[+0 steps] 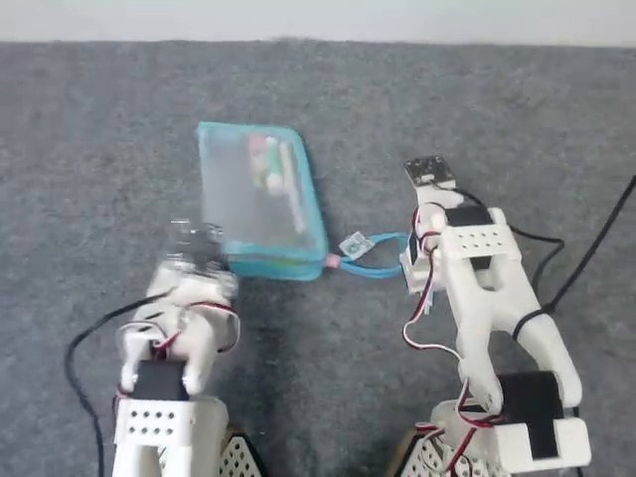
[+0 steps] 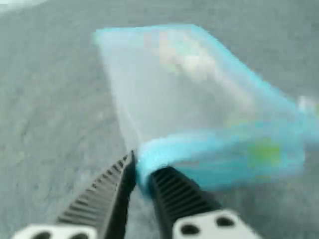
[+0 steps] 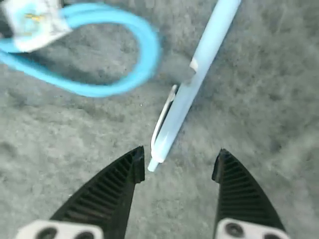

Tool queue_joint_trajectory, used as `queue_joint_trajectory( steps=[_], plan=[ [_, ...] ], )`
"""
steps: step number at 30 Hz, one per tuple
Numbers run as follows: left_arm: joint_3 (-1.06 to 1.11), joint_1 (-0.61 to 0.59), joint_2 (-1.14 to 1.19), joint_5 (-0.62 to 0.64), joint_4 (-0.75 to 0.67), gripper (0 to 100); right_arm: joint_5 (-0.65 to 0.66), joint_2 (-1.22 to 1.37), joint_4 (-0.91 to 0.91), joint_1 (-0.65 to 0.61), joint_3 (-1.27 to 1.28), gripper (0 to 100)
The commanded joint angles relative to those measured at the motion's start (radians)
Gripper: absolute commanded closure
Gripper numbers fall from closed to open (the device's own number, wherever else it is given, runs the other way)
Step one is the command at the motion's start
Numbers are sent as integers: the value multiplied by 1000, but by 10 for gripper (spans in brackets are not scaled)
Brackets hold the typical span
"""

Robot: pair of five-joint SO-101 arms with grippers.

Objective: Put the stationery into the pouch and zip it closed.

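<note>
The left end effector (image 2: 142, 172) is clenched on the near left corner of the teal pouch (image 1: 260, 199). The pouch lies a little left of the carpet's centre with some stationery (image 1: 270, 164) inside. The right end effector (image 3: 179, 160) stands released over a pale blue pen (image 3: 192, 94). The pen lies just beside the pouch's strap loop (image 3: 152, 47), right of the carpet's centre.

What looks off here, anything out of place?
One pen lies on the carpet outside the pouch, beside its blue strap loop, just ahead of the open right pincer. The left pincer pinches the pouch's edge.
</note>
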Motion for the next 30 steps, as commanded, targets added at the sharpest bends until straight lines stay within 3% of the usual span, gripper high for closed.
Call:
queue_joint_trajectory(
  steps=[1, 5, 28, 30],
  plan=[
    [-64, -57, -18, 91, -20, 989, 11, -41, -79, 18, 52, 789],
    [-42, -38, -18, 28, -6, 989, 11, -41, -183, 16, 130, 789],
    [-33, -25, -18, 57, -8, 989, -75, -25, -285, 15, 199, 792],
    [-33, -25, -18, 57, -8, 989, -75, 4, -312, 12, 199, 836]
  ],
)
